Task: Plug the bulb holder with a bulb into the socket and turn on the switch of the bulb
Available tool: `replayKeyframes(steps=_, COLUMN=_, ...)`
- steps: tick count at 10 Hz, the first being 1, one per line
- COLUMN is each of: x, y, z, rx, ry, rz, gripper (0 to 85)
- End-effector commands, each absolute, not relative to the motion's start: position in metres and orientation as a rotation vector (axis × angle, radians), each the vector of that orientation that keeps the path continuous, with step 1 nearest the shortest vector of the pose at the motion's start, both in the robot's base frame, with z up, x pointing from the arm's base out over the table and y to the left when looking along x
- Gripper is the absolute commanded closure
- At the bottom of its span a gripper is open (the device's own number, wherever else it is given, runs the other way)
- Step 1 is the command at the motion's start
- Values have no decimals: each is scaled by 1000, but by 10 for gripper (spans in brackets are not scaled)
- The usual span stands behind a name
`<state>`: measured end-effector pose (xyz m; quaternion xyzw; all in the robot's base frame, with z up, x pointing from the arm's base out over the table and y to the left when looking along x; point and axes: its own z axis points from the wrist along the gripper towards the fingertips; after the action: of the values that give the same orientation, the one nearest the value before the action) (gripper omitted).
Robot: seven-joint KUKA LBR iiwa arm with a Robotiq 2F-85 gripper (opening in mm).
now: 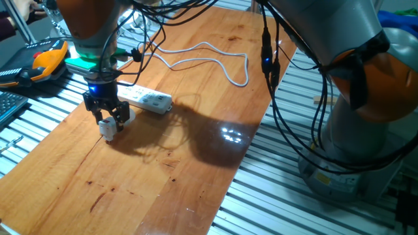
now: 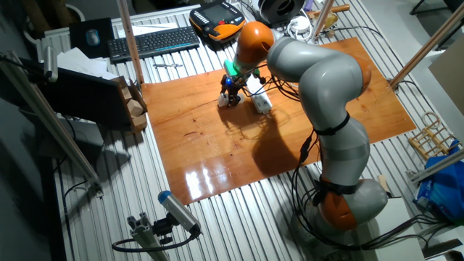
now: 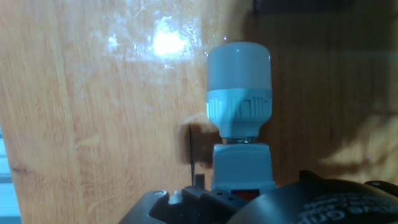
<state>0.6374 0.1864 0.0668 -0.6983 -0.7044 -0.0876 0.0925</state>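
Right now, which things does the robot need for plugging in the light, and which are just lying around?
Needed:
bulb holder with its bulb, at the gripper
socket strip with its white cable

Just lying around:
keyboard
orange and black handheld controller

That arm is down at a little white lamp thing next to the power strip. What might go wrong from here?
Possible trouble, judging from this moment:

1. The gripper meets only the small white boxy bulb holder, so the white bulb sticking out could tip or twist it.

2. The long white power strip socket lies loose on the wooden table; pushing the plug in might slide it.

3. The strip's white cable loops nearby and could snag.
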Motion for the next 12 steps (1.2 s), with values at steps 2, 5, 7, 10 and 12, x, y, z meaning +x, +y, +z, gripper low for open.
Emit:
replayKeyframes(steps=2, x=637, y=186, z=65, rx=-2067, ry=-2085, rz=-265, gripper=170)
replayKeyframes(steps=5, x=637, y=187, z=64, rx=-2057, ry=-2088, rz=-270, gripper=170)
replayKeyframes(steps=7, x=637, y=188, z=64, rx=-2053, ry=-2090, rz=-272, gripper=170)
replayKeyframes(steps=10, x=637, y=189, z=62, rx=-2041, ry=-2088, rz=-280, gripper=170)
replayKeyframes(steps=12, x=636, y=189, z=60, rx=-2027, ry=-2084, rz=-283, gripper=170)
